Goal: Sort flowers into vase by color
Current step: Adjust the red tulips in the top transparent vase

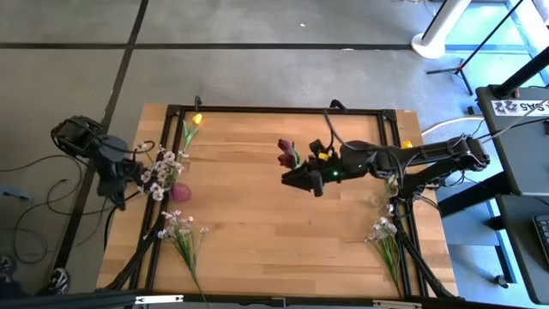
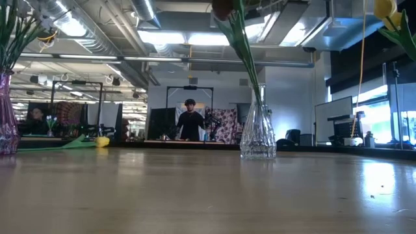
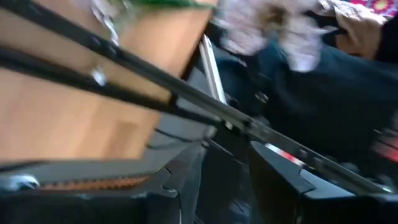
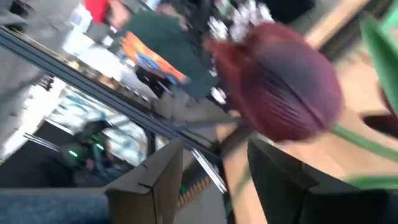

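Beside the dark red tulips point(image 1: 286, 153) over the middle of the worktop point(image 1: 257, 215), my right gripper point(image 1: 300, 178) has its jaws partly closed, with nothing between them. The tulips are already in the clear glass vase point(image 2: 258, 133). My left gripper point(image 1: 129, 184) sits beside the purple vase point(image 1: 181, 191) of white-pink sprigs point(image 1: 163, 170), jaws parted and empty, likely just clear of a drop.
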Motion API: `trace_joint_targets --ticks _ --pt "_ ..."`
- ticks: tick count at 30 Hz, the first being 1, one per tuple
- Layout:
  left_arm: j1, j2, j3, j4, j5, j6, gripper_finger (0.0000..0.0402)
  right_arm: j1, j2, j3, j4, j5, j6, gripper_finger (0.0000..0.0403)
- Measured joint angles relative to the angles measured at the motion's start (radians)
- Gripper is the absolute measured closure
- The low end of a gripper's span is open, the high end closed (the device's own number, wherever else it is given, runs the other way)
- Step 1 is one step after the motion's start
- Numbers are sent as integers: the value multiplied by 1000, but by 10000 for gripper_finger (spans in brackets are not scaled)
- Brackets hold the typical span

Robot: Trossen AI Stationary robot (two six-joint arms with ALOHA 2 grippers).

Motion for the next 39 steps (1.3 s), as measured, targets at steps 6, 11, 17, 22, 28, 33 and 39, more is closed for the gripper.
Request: trace_joint_targets --ticks 6,11,17,22,28,33,39 --pt "0 46 56 165 63 -150 274 0 0 0 -131 -12 -1 221" --pt "0 149 144 316 -3 -250 274 -50 -3 0 -157 -122 -44 221" --pt "-1 310 264 308 -76 -252 274 -207 -21 1 -159 -374 -129 221" --pt "-50 443 334 308 -112 -281 274 -341 -23 1 -168 -497 -202 221" --pt "-218 579 353 358 -139 -436 274 -431 -23 1 -188 -518 -294 221" --pt "-390 671 353 410 -212 -580 274 -439 -43 1 -125 -477 -413 221" --pt "-568 725 353 402 -421 -714 274 -408 -87 1 17 -454 -427 221"
